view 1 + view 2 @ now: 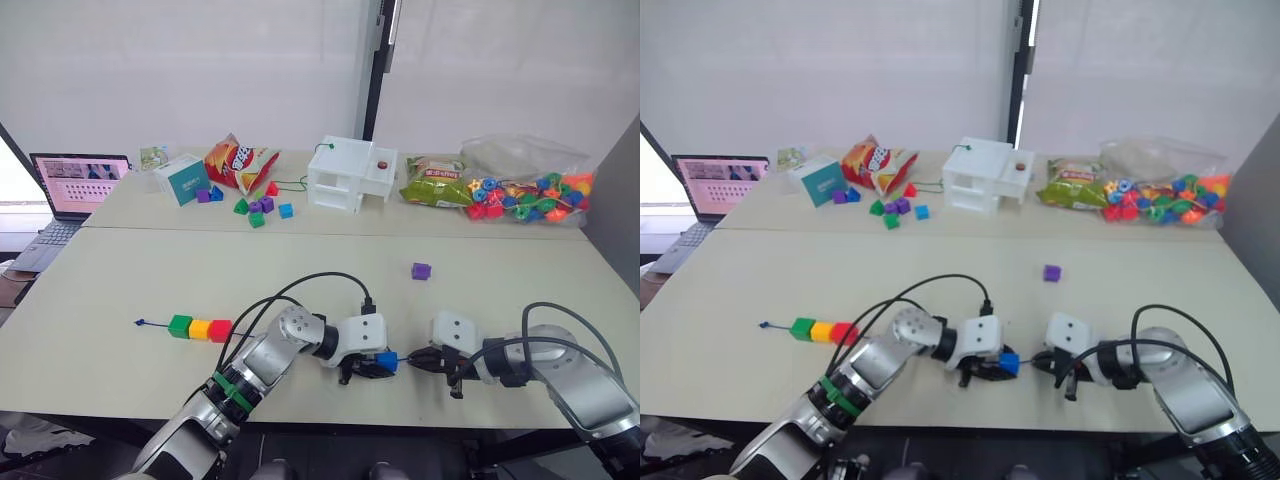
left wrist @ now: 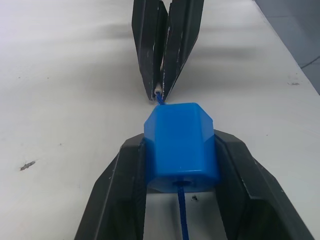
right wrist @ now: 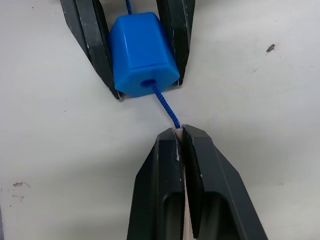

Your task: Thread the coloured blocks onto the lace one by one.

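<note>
The left gripper (image 2: 181,165) pinches the blue hexagon block (image 2: 181,145) between its fingers, low over the table (image 1: 120,290) near the front edge. The dark-blue lace (image 3: 165,102) runs through the block's hole. The right gripper (image 3: 181,137), pressed together, clamps the lace's pale tip. Green, yellow and red blocks (image 1: 200,328) sit threaded further left; a purple block (image 1: 421,270) lies apart, loose.

Blue block (image 2: 181,145): smooth glossy plastic, soft highlights on its facets. Lace (image 3: 166,104): braided blue cord, rough twisted weave. Gripper fingers (image 3: 167,185): black matt plastic, edges scuffed pale. Table (image 3: 260,90): matt off-white surface, lightly speckled with dark marks.
</note>
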Tool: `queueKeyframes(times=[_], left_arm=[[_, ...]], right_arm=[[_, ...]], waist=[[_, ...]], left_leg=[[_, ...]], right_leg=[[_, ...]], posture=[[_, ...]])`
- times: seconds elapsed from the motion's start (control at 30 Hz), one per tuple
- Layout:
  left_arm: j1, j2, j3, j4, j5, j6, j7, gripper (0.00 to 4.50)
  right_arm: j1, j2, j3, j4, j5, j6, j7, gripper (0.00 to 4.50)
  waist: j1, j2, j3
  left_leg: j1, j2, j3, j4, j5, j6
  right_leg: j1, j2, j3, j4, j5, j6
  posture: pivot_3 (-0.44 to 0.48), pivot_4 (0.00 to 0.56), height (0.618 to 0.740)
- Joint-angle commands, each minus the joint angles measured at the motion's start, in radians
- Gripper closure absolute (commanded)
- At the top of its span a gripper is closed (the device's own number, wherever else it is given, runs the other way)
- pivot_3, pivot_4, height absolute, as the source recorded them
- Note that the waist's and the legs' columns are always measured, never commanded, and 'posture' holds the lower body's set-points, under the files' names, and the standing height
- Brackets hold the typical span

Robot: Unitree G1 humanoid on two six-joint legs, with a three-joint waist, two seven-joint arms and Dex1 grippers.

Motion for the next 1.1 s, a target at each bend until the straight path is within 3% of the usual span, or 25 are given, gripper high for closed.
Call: queueKeyframes(times=[0.03, 0.23, 0.37, 0.53, 0.6, 0.67, 0.87, 0.9, 1.1], left_arm=[[0.044, 0.129, 0.079, -0.073, -0.031, -0.014, -0.057, 3.20], [0.099, 0.380, 0.188, -0.057, -0.077, -0.117, -0.175, 3.20], [0.140, 0.604, 0.256, 0.091, -0.052, -0.280, -0.277, 3.20], [0.149, 0.702, 0.269, 0.235, 0.004, -0.431, -0.262, 3.20], [0.154, 0.715, 0.279, 0.255, 0.004, -0.442, -0.263, 3.20], [0.163, 0.723, 0.294, 0.247, -0.012, -0.426, -0.266, 2.17], [0.176, 0.686, 0.342, 0.121, -0.118, -0.315, -0.299, 0.20], [0.175, 0.673, 0.350, 0.091, -0.138, -0.292, -0.300, 0.04], [0.160, 0.578, 0.398, -0.178, -0.336, -0.005, -0.293, 0.04]], right_arm=[[-0.016, -0.024, -0.012, -0.059, 0.018, 0.026, 0.021, 4.50], [-0.029, -0.039, -0.003, -0.106, 0.022, 0.077, 0.029, 4.50], [-0.045, -0.031, 0.011, -0.113, 0.021, 0.089, 0.027, 4.50], [-0.052, -0.027, 0.024, -0.100, 0.018, 0.082, 0.025, 4.50], [-0.052, -0.027, 0.026, -0.098, 0.019, 0.082, 0.027, 4.50], [-0.053, -0.026, 0.029, -0.093, 0.018, 0.080, 0.028, 4.50], [-0.068, -0.012, 0.043, -0.085, 0.015, 0.080, 0.025, 4.50], [-0.072, -0.007, 0.048, -0.083, 0.013, 0.080, 0.024, 4.50], [-0.140, 0.041, 0.106, -0.037, -0.025, 0.082, 0.004, 4.50]], waist=[[-0.006, 0.000, 0.000], [-0.012, 0.000, 0.000], [-0.016, 0.000, 0.000], [-0.022, 0.002, -0.001], [-0.021, 0.002, -0.001], [-0.022, 0.002, -0.001], [-0.024, 0.002, -0.001], [-0.022, 0.002, -0.001], [-0.010, -0.001, 0.001]], left_leg=[[0.000, 0.001, 0.000, 0.000, 0.000, 0.000], [0.001, 0.002, 0.000, -0.001, 0.000, 0.000], [0.001, 0.002, 0.000, -0.002, 0.000, 0.000], [0.006, 0.002, 0.001, -0.008, 0.000, -0.001], [0.006, 0.002, 0.001, -0.008, 0.000, -0.001], [0.006, 0.002, 0.001, -0.008, 0.000, -0.001], [0.006, 0.002, 0.003, -0.008, 0.000, -0.001], [0.006, 0.002, 0.003, -0.008, 0.000, -0.001], [-0.004, 0.002, 0.001, 0.000, 0.000, -0.001]], right_leg=[[0.000, 0.001, 0.000, 0.000, 0.000, 0.000], [0.000, 0.000, 0.000, 0.000, -0.001, -0.001], [-0.001, 0.000, 0.000, 0.000, -0.001, -0.001], [0.000, -0.002, 0.000, 0.000, -0.001, -0.003], [0.000, -0.002, 0.000, 0.000, -0.001, -0.003], [0.000, -0.001, 0.000, 0.000, -0.001, -0.003], [-0.001, 0.000, 0.001, 0.001, -0.001, -0.003], [-0.001, 0.000, 0.001, 0.001, -0.002, -0.003], [-0.006, 0.000, -0.002, 0.004, -0.001, -0.002]], posture=[[0.000, 0.150, 0.740], [0.000, 0.150, 0.740], [0.000, 0.150, 0.740], [0.000, 0.150, 0.740], [0.000, 0.150, 0.740], [0.000, 0.150, 0.740], [0.000, 0.150, 0.740], [0.000, 0.150, 0.740], [0.000, 0.150, 0.740]])
